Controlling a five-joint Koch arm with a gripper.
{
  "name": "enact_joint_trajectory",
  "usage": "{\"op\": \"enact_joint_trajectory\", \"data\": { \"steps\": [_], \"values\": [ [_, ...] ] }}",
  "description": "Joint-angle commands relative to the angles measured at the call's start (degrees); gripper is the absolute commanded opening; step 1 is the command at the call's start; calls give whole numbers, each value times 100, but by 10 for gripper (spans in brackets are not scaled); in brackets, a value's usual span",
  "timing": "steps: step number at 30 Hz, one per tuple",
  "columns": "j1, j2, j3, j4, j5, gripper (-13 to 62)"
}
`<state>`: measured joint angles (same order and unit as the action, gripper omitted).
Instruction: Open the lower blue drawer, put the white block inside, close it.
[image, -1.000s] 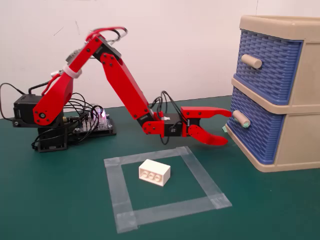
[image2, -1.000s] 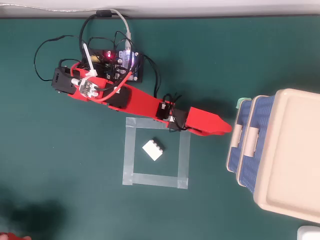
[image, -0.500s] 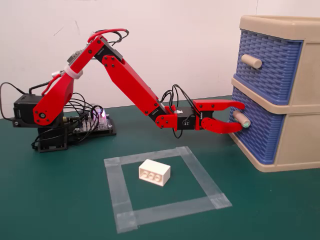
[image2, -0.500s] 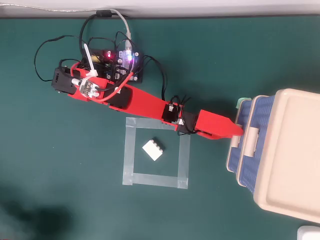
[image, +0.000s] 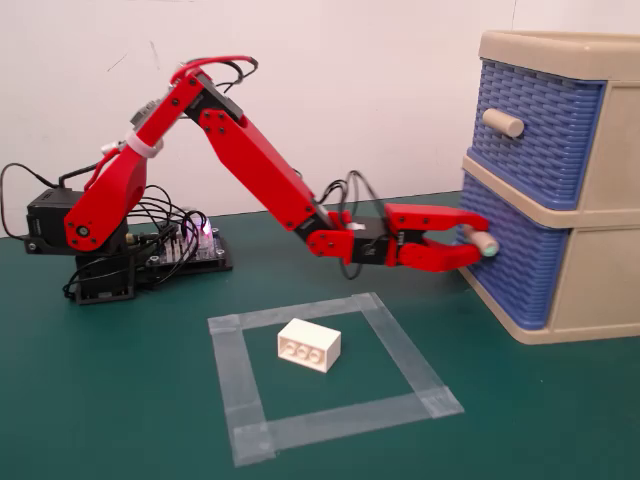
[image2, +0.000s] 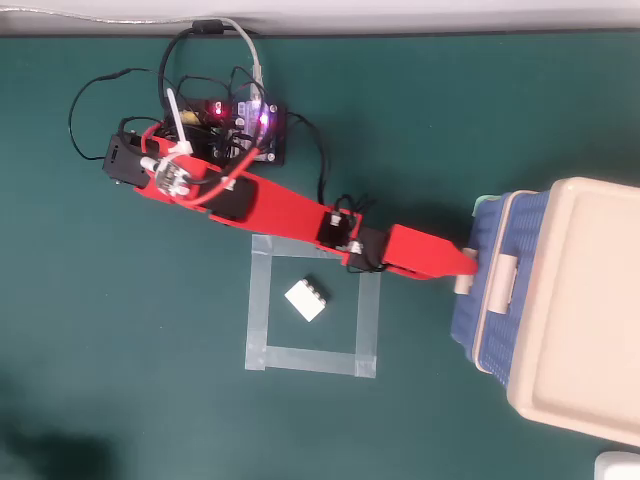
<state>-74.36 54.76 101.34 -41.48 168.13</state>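
The lower blue drawer (image: 520, 268) sits in the beige cabinet (image: 605, 285) at the right of the fixed view; it also shows in the overhead view (image2: 466, 325). My red gripper (image: 472, 243) reaches to its greenish-tipped knob (image: 484, 243), one jaw above and one below, shut on it; in the overhead view the gripper (image2: 467, 264) meets the drawer front. The drawer is shut. The white block (image: 309, 346) lies studs sideways inside a grey tape square (image: 238, 385), apart from the gripper; it also shows in the overhead view (image2: 307, 299).
The upper blue drawer (image: 540, 130) with a plain beige knob (image: 503, 122) is shut above. The arm's base, board and cables (image: 150, 255) stand at the back left. Green mat (image: 120, 400) covers the table.
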Motion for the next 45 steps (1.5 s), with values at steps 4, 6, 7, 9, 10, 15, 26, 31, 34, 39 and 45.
{"op": "enact_joint_trajectory", "data": {
  "steps": [4,6,7,9,10,15,26,31,34,39,45],
  "values": [
    [237,1758,2092,9,694,-81],
    [308,2197,2549,26,712,-79],
    [325,2303,2646,35,712,-76],
    [343,2338,2760,35,721,-76],
    [360,2373,2821,35,721,-75],
    [527,2443,2848,9,650,324],
    [1063,6302,3973,4008,-431,339],
    [1494,6873,2083,8868,-2900,337],
    [1635,6091,888,10450,-4298,336],
    [1731,4702,211,10819,-5590,336],
    [1846,3867,62,9703,-5985,336]
  ]
}}
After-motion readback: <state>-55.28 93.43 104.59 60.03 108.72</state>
